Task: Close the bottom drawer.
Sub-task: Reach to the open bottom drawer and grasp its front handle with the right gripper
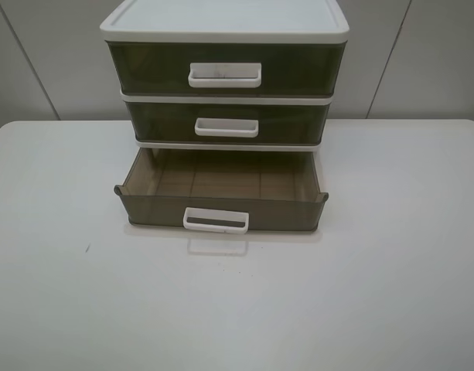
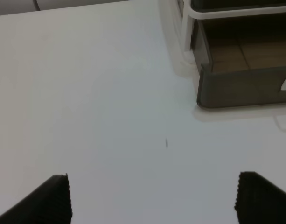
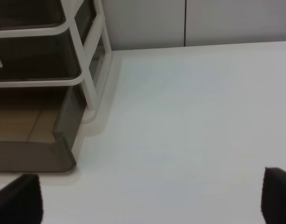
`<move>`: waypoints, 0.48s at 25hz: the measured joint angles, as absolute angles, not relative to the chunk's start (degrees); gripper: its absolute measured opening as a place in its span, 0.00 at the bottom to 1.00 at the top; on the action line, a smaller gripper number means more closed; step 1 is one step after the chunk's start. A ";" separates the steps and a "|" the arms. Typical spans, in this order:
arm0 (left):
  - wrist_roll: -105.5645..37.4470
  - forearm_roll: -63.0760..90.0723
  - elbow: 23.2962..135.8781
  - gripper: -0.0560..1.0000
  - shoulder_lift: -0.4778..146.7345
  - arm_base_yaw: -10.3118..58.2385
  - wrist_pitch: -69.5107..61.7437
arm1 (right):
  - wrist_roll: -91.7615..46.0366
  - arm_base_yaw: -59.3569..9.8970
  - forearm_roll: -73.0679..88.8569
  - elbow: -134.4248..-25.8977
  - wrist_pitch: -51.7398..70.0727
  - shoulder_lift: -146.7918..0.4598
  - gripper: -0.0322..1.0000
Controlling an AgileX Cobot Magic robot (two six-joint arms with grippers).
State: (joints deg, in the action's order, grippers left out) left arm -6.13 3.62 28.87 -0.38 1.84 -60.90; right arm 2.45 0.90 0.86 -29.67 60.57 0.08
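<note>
On the left side of the surface (image 1: 59,309), the left tool (image 2: 154,200) is hovering high, fingers spread wide and gripping nothing, and facing the left front corner of the open drawer. A tiny dark speck (image 2: 166,143) is lying on the surface just ahead of it.

In the middle, the three-drawer unit (image 1: 225,27) is sitting by the middle of the far edge. The bottom drawer (image 1: 221,207) is sticking well out toward the near edge, looking empty, with its white handle (image 1: 216,220) facing forward.

Over on the right, the right tool (image 3: 149,196) is also spread wide and empty, waiting well back from and above the drawer's right front corner.

I'm seeing three likely dangers here:
- **Skewing:** a shove landing on one corner only is likely going to twist the drawer and jam it in the frame.
- **Sliding:** the plastic unit is looking light, so a hard push may be sliding the whole stack toward the far edge instead of closing anything.
- **Snagging:** an open finger could be catching in that loop handle and tugging the drawer back out on the retreat
</note>
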 joint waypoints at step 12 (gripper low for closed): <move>-6.13 3.62 28.87 0.73 -0.38 1.84 -60.90 | 2.45 0.90 0.86 -29.67 60.57 0.08 0.83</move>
State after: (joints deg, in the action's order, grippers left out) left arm -6.13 3.62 28.87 -0.38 1.84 -60.90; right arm 2.45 0.90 0.86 -29.67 60.57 0.08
